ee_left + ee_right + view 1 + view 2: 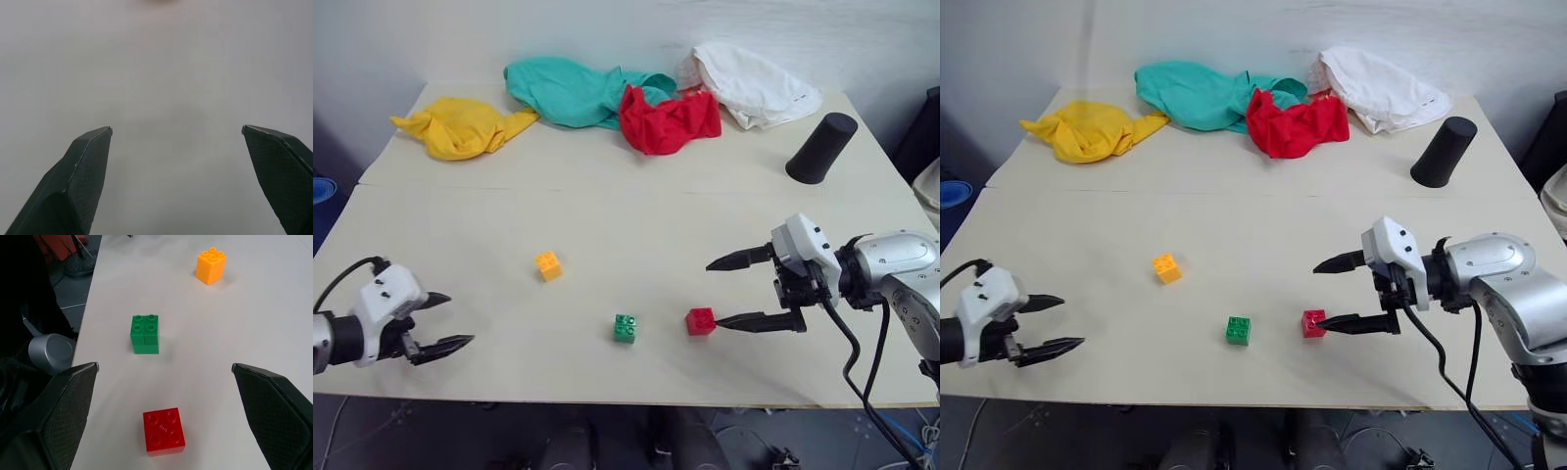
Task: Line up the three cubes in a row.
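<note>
From the head camera, the red cube (701, 320) sits near the table's (607, 206) front edge, the green cube (626, 328) just left of it and the yellow-orange cube (548, 265) farther left and farther back. The right gripper (726, 292) hangs spread wide just right of the red cube, its lower fingertip beside it. The left gripper (450, 321) is splayed wide and empty at the near left edge. Its wrist camera shows two parted fingers (83, 171) over bare tabletop. The right wrist camera shows the red cube between wide fingers (68, 406), with the green and yellow-orange cubes beyond.
</note>
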You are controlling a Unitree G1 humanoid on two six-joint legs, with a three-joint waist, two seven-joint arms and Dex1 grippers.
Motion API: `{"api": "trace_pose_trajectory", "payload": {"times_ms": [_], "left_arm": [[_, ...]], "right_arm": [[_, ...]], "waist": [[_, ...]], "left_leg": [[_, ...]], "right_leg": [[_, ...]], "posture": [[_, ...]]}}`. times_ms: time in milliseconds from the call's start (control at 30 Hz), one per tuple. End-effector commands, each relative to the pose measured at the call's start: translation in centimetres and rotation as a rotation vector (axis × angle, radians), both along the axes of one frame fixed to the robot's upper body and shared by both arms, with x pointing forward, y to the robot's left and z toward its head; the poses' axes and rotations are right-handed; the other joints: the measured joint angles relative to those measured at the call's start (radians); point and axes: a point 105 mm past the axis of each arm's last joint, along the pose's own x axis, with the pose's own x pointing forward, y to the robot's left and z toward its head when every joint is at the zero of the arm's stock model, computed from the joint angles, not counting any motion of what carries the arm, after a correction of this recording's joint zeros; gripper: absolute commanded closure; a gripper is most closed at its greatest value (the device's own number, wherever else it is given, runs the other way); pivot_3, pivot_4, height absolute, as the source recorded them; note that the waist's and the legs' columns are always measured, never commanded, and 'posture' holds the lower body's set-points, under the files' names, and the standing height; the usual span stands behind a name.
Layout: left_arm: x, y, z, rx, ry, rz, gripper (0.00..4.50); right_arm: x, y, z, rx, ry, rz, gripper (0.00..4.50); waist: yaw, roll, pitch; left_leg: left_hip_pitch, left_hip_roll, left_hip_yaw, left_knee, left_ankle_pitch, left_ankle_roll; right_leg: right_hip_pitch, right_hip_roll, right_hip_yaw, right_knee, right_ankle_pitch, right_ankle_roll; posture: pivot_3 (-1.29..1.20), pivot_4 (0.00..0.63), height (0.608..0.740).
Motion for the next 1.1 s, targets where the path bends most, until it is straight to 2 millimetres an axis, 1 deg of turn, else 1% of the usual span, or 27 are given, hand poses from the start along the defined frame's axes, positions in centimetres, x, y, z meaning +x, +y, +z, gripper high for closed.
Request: {"api": "trace_pose_trajectory", "payload": {"times_ms": [33,100,200,267,400,467,533,700,800,833,867,933,1067,1100], "left_arm": [[1.7,-1.4,1.7,-0.029,-0.084,-0.061,0.03],[3.3,-2.9,2.2,-0.062,-0.106,-0.099,0.03],[5.7,-5.1,2.5,-0.050,-0.117,-0.141,0.03],[6.8,-6.0,2.5,-0.043,-0.114,-0.153,0.03],[8.4,-6.9,2.1,-0.031,-0.110,-0.157,0.03],[9.2,-8.0,1.6,-0.027,-0.091,-0.181,0.03],[9.6,-8.7,1.1,-0.023,-0.070,-0.205,0.03],[10.3,-9.8,0.4,-0.043,-0.048,-0.227,0.03],[10.4,-9.6,-0.2,-0.034,-0.025,-0.212,0.61],[10.4,-9.6,-0.3,-0.034,-0.020,-0.210,0.90],[10.5,-9.3,-0.3,-0.019,-0.023,-0.205,1.31],[10.5,-9.0,-0.4,-0.012,-0.028,-0.202,1.75],[10.1,-9.5,-0.2,-0.041,-0.023,-0.232,2.89],[10.0,-9.4,-0.3,-0.029,-0.025,-0.239,2.98]], "right_arm": [[-0.1,0.4,1.0,0.022,-0.030,0.025,0.00],[-0.3,0.5,1.2,0.036,-0.018,0.030,0.00],[-0.5,0.7,1.2,0.036,-0.021,0.036,0.00],[-0.6,0.8,1.3,0.039,-0.021,0.037,0.00],[-0.7,0.9,1.3,0.045,-0.024,0.034,0.00],[-0.7,1.0,1.3,0.050,-0.034,0.027,0.00],[-0.5,1.0,1.4,0.054,-0.055,0.014,0.00],[-0.2,1.1,1.2,0.056,-0.073,0.007,0.00],[-0.2,1.2,1.2,0.057,-0.081,0.006,0.00],[-0.1,1.2,1.2,0.057,-0.082,0.006,0.00],[-0.1,1.2,1.2,0.057,-0.084,0.006,0.00],[-0.1,1.1,1.1,0.058,-0.085,0.005,0.00],[0.0,1.1,0.9,0.060,-0.080,-0.001,0.00],[-0.1,1.0,0.8,0.058,-0.076,0.001,0.00]], "waist": [[-0.002,0.000,0.000],[-0.003,0.000,0.000],[-0.006,0.000,0.000],[-0.008,0.000,0.000],[-0.024,0.000,0.000],[-0.026,0.000,0.000],[-0.024,0.000,0.000],[-0.026,0.000,0.000],[-0.026,0.000,0.000],[-0.026,0.000,0.000],[-0.026,0.000,0.000],[-0.025,0.000,0.000],[-0.024,0.000,0.000],[-0.023,0.000,0.000]], "left_leg": [[0.000,0.000,0.000,0.000,0.000,0.000],[0.000,0.000,0.000,0.000,0.000,0.000],[-0.001,-0.001,0.000,0.000,0.000,0.000],[-0.001,-0.001,0.001,0.000,0.000,0.000],[0.000,0.001,0.003,0.000,0.000,-0.001],[0.000,0.001,0.002,0.000,0.000,-0.001],[0.000,0.001,0.002,0.000,0.000,-0.001],[-0.001,0.001,0.003,0.001,0.000,-0.001],[-0.001,0.001,0.002,0.001,0.000,-0.001],[-0.001,0.001,0.002,0.001,0.000,-0.001],[-0.001,0.001,0.002,0.001,0.000,-0.001],[-0.001,0.001,0.002,0.001,0.000,-0.001],[-0.001,0.001,0.002,0.001,0.000,-0.001],[-0.001,0.001,0.002,0.001,0.000,-0.001]], "right_leg": [[0.000,0.000,0.000,0.000,0.000,0.000],[0.000,-0.001,0.000,0.000,0.000,0.000],[0.000,-0.001,-0.001,0.000,0.001,0.001],[0.000,-0.001,-0.001,0.001,0.001,0.001],[-0.001,0.002,0.000,0.001,0.001,0.001],[-0.001,0.003,0.000,0.001,0.001,0.001],[-0.001,0.003,0.000,0.001,0.001,0.001],[-0.001,0.003,0.001,0.001,0.001,0.001],[-0.001,0.003,0.001,0.001,0.001,0.001],[-0.001,0.003,0.001,0.001,0.001,0.001],[-0.001,0.003,0.001,0.001,0.001,0.001],[-0.001,0.003,0.001,0.001,0.001,0.001],[-0.001,0.003,0.001,0.001,0.001,0.001],[-0.001,0.003,0.001,0.001,0.001,0.001]], "posture": [[0.00,0.150,0.740],[0.00,0.150,0.740],[0.00,0.150,0.740],[0.00,0.150,0.740],[0.00,0.150,0.740],[0.00,0.150,0.740],[0.00,0.150,0.740],[0.00,0.150,0.740],[0.00,0.150,0.740],[0.00,0.150,0.740],[0.00,0.150,0.740],[0.00,0.150,0.740],[0.00,0.150,0.740],[0.00,0.150,0.740]]}}
